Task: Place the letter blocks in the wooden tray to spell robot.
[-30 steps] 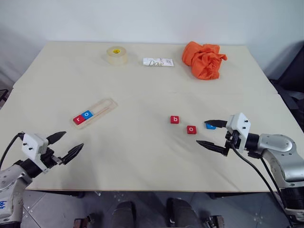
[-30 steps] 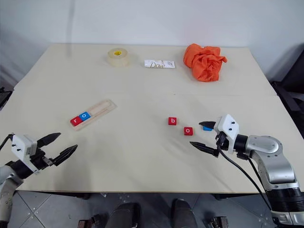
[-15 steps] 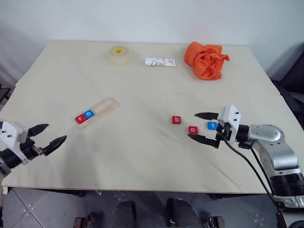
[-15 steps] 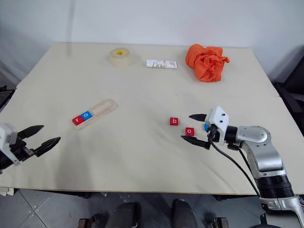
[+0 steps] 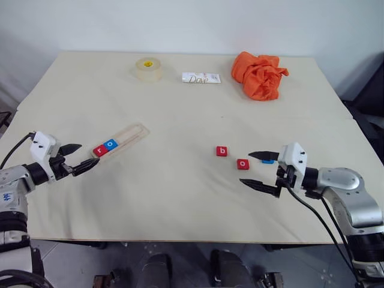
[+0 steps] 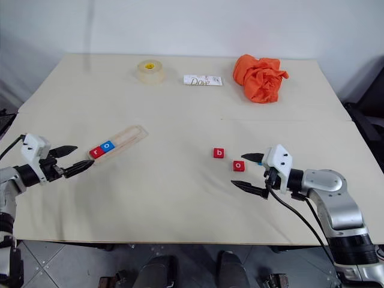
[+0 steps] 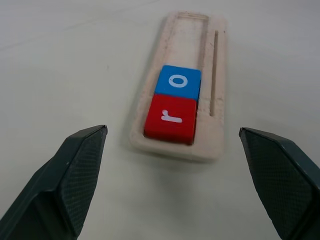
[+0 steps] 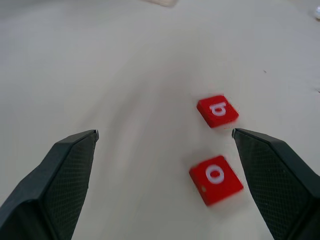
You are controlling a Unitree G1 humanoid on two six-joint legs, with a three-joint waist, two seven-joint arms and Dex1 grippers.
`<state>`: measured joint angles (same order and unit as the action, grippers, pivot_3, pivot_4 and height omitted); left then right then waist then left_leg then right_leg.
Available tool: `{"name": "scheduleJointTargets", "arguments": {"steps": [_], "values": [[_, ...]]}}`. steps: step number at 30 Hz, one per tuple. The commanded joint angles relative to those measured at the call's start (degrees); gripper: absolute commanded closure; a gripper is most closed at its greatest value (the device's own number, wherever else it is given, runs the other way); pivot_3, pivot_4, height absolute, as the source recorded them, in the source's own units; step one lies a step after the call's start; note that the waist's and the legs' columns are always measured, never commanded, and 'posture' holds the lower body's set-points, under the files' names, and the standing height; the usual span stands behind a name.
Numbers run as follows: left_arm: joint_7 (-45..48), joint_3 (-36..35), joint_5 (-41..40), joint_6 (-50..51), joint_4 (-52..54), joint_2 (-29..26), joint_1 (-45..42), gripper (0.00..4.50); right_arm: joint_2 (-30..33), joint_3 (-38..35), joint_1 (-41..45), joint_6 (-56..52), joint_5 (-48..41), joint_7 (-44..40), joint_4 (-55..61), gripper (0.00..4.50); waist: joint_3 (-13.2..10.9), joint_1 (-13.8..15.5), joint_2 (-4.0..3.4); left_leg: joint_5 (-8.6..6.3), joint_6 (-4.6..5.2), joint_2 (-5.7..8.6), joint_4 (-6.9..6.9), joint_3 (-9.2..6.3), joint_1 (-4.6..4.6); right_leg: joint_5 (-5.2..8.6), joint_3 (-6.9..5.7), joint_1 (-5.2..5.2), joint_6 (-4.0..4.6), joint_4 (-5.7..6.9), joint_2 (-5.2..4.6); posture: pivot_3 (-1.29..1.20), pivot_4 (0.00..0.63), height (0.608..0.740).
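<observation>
Left gripper (image 5: 77, 159) at the near left, fingers spread and empty, aimed at the wooden tray (image 5: 129, 138) just ahead — red r (image 7: 170, 119) and blue o (image 7: 177, 81) seated at its near end, long axis slanting away to the right. Mid-table: red b (image 5: 222, 151), then red o (image 5: 242, 163), loose. Right gripper (image 5: 256, 170) beside them, fingers wide, holding nothing, blue block (image 5: 267, 160) tucked behind its upper finger. Right arm plainly nearer the b — probably next up, tray well off to its left.

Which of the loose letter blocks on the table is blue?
The block half hidden behind the right gripper. The b block and o block beside it are red.
</observation>
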<state>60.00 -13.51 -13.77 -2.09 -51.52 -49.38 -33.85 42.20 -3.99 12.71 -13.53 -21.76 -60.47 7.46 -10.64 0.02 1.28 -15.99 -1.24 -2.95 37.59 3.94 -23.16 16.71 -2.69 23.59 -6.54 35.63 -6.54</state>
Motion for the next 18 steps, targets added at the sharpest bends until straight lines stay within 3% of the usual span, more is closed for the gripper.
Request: {"name": "scheduleJointTargets", "arguments": {"steps": [1,18], "values": [[0.99,1.62,2.30,-3.30,-4.48,0.52,-3.78,0.00,1.18,-2.77,-1.89,-0.85,-1.36,1.13,4.48,0.02,0.00,0.05,0.00,0.00,0.00,0.00,0.02,0.00,0.00,0.00,0.00,0.00,0.00,0.00,0.00,0.00,0.150,0.740],[-3.14,6.20,10.69,-7.94,-18.70,3.40,-13.90,0.00,1.94,-6.83,-7.57,-3.27,-1.84,3.75,10.00,0.02,0.00,0.03,0.03,0.01,0.01,0.00,0.16,-0.01,0.00,-0.03,0.01,-0.05,-0.06,0.08,0.00,0.00,0.150,0.740]]}}
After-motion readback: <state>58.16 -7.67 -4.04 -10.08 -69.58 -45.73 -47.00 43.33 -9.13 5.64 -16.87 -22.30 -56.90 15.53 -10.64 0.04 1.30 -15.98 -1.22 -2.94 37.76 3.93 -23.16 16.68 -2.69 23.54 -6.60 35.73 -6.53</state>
